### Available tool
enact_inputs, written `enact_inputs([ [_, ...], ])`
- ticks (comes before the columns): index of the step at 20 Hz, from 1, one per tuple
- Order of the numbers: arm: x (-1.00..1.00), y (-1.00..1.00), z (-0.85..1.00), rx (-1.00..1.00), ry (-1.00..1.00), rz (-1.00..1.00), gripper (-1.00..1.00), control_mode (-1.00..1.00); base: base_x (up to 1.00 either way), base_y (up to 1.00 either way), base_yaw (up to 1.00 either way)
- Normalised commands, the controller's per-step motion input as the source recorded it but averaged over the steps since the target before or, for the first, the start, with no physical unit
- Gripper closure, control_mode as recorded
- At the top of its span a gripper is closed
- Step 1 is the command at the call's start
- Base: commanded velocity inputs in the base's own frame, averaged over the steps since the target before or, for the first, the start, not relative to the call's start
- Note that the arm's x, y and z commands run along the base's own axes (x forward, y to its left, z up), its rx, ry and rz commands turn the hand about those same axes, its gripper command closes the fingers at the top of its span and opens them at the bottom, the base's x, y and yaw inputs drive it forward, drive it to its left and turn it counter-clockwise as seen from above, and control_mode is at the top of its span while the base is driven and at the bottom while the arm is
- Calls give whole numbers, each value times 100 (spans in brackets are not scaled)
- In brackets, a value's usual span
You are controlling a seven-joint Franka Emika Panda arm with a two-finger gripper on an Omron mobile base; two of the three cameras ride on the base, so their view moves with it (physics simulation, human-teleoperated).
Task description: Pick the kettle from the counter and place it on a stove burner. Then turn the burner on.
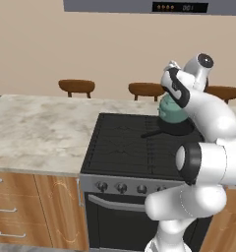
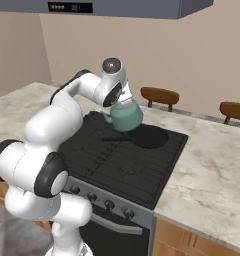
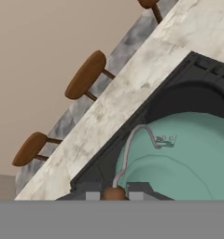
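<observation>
The teal kettle (image 2: 126,117) hangs in the air over the back of the black stove (image 2: 117,160), and my gripper (image 2: 123,103) is shut on its thin arched handle. In the hand view the handle's brown grip (image 3: 114,192) sits between my fingertips (image 3: 92,194), with the kettle (image 3: 188,154) body below. The left base view shows the kettle (image 1: 170,112) just under my hand, partly hidden by the arm. Beneath and just beyond it a black frying pan (image 2: 151,136) rests on a back stove burner (image 1: 176,129). The marbled counter (image 1: 36,128) flanks the stove on both sides.
A row of silver knobs (image 1: 121,187) lines the stove front above the oven door. Brown round stools (image 1: 76,86) stand behind the counter's far edge. The front grates (image 1: 120,150) are bare. A range hood (image 2: 112,7) hangs overhead.
</observation>
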Motion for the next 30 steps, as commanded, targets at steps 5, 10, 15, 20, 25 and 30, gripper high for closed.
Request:
enact_inputs([
  [5, 52, 39, -28, 11, 0, 14, 100, -100, 0, 0, 0],
  [10, 27, 24, -40, 21, 0, 20, 100, -100, 0, 0, 0],
  [15, 24, 47, -39, 11, 1, 15, 100, -100, 0, 0, 0],
  [20, 2, 8, 0, 0, 1, 0, 100, -100, 0, 0, 0],
  [25, 0, 0, 0, 0, 0, 0, 100, -100, 0, 0, 0],
  [30, 3, 20, -6, 2, 1, 0, 100, -100, 0, 0, 0],
])
